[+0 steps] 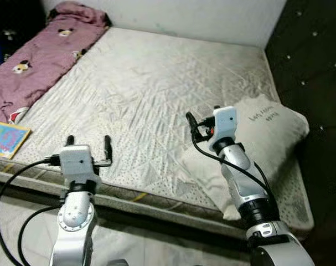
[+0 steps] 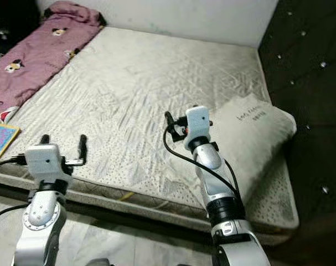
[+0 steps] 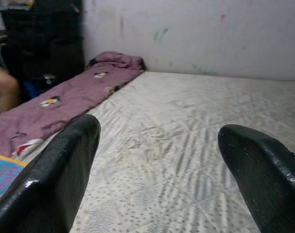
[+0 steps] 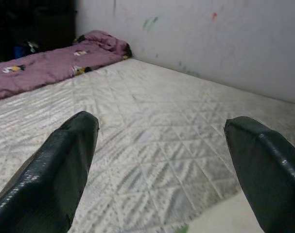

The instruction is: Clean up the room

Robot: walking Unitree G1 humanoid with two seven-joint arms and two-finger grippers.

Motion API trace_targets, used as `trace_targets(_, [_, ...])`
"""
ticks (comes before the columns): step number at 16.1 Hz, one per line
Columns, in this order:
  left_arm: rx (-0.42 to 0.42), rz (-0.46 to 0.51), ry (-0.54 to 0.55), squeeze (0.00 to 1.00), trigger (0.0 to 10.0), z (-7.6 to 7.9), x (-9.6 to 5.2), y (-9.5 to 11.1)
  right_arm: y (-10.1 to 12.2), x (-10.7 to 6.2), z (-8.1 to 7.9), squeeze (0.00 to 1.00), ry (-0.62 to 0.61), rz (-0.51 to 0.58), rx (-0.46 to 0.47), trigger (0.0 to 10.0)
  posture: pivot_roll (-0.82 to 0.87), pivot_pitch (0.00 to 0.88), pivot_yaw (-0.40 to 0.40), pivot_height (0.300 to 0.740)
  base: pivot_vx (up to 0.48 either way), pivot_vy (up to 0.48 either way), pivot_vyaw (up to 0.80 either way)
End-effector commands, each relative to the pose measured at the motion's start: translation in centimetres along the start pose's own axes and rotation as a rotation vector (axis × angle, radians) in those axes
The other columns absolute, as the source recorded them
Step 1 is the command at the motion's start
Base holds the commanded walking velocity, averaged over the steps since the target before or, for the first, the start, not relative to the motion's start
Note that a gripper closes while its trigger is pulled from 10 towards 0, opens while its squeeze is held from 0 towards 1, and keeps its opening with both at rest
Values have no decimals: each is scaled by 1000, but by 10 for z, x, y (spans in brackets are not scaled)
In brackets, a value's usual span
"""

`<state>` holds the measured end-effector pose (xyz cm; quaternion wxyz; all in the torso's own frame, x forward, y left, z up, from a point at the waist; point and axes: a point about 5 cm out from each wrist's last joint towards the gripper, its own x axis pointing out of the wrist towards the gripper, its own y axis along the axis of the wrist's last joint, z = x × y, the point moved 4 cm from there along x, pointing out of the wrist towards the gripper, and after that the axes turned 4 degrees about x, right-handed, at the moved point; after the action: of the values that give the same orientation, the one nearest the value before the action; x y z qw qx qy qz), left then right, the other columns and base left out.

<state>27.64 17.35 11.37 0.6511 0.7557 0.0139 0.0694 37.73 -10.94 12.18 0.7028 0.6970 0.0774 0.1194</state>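
From the head view, we held our left pincer (image 1: 88, 141) spread above the grey quilted bed (image 1: 156, 83), our right pincer (image 1: 202, 118) beside the pale printed pillow (image 1: 267, 138), likely next to tidy. Both wrist views showed spread fingers (image 4: 60, 165), a crumpled mauve blanket (image 3: 64, 97) beyond.

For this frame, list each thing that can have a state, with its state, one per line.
left gripper: open, empty, over the mattress's near edge.
right gripper: open, empty, above the pillow's edge.
pillow: on the mattress, leaning against the headboard.
pink blanket: rumpled along the left side.
book: closed, flat.
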Motion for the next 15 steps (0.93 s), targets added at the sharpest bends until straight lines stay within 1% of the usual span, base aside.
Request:
trace_targets(1, [11, -14, 3, 0, 10000, -1, 0, -2, 2, 0, 7, 0, -25, 8, -1, 10000, -18, 0, -33, 740, 0, 0, 0])
trace_targets(3, [11, -4, 3, 0, 10000, -1, -1, -1, 0, 0, 10, 0, -40, -3, 10, 10000, -16, 0, -32, 740, 0, 0, 0])
trace_targets(5, [12, 12, -11, 0, 10000, 1, -1, 1, -3, 0, 10, 0, -48, -20, 32, 10000, -14, 0, -30, 740, 309, 0, -800])
trace_targets(9, [17, 13, -10, 0, 10000, 0, 0, 2, -1, 2, 8, 0, -46, -8, 22, 10000, -11, 0, -29, 740, 480, 0, -800])
trace_targets(10, [16, 9, -8, 0, 10000, -1, -1, 1, -1, 2, 8, 0, -47, -6, 21, 10000, -11, 0, -29, 740, 304, 0, -800])
trace_targets(11, [11, -4, 1, 0, 10000, -1, -1, -1, -1, 2, 9, 0, -48, -6, 19, 10000, -11, 0, -29, 740, 0, 0, -481])
trace_targets(15, [12, -9, 3, 0, 10000, 0, -2, -2, -1, 2, 13, 0, -57, -3, 13, 10000, -11, 0, -28, 740, 0, 0, 0])
